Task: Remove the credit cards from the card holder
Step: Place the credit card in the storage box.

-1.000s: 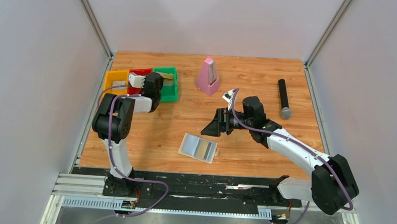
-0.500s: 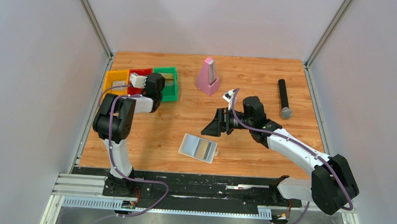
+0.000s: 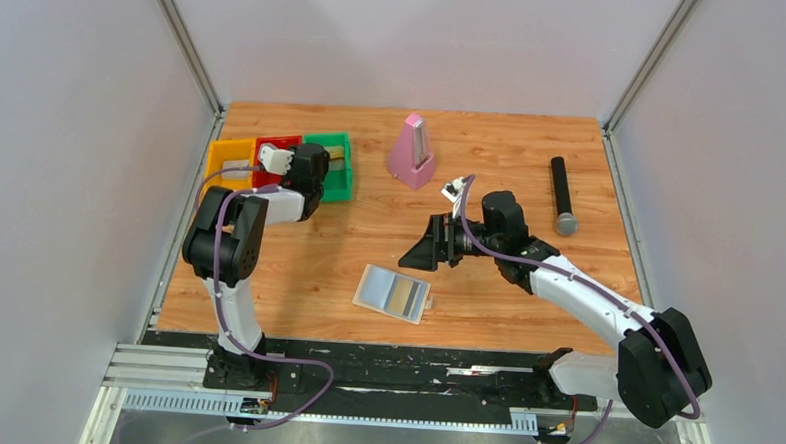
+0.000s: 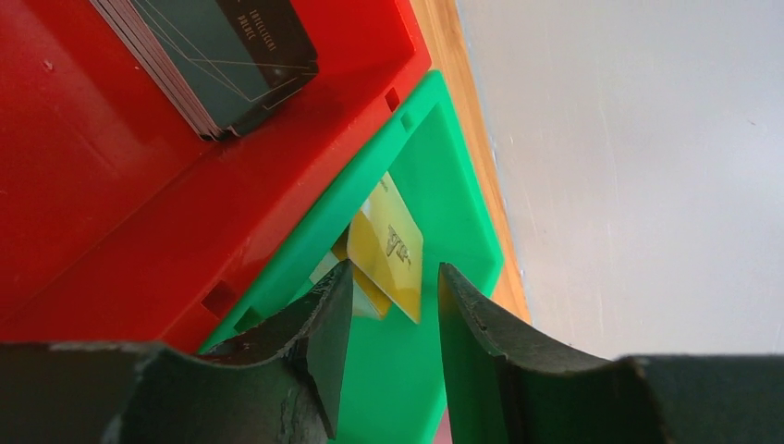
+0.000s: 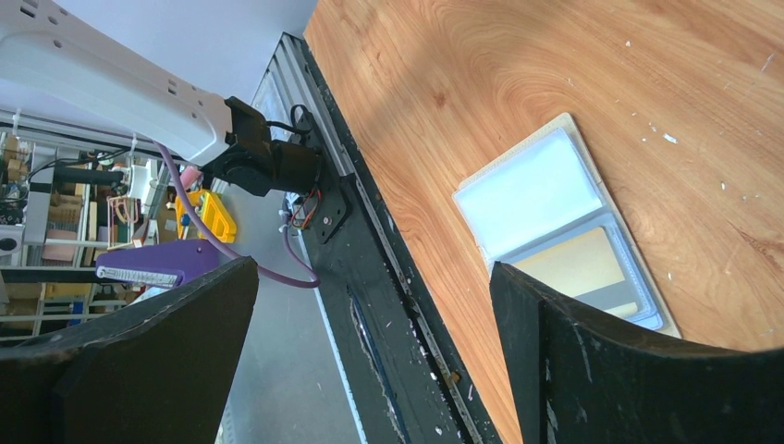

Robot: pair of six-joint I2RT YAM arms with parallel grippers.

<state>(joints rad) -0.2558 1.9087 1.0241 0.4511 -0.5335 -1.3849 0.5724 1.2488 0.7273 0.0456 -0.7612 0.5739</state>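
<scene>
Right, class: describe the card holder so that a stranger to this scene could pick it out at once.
Start at the wooden table and look to its near edge, about midway along. The card holder lies open and flat there. Unlike the upright pink metronome and the black microphone farther back, it is a thin cream-rimmed rectangle, pale blue inside.

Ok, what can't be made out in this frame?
Top view: the left gripper's fingers, hidden under its wrist.
Left wrist view: printing on the yellow-gold card in the green plastic bin, too small.
Right wrist view: the cream bifold card holder's one corner, behind the right gripper's finger.
</scene>
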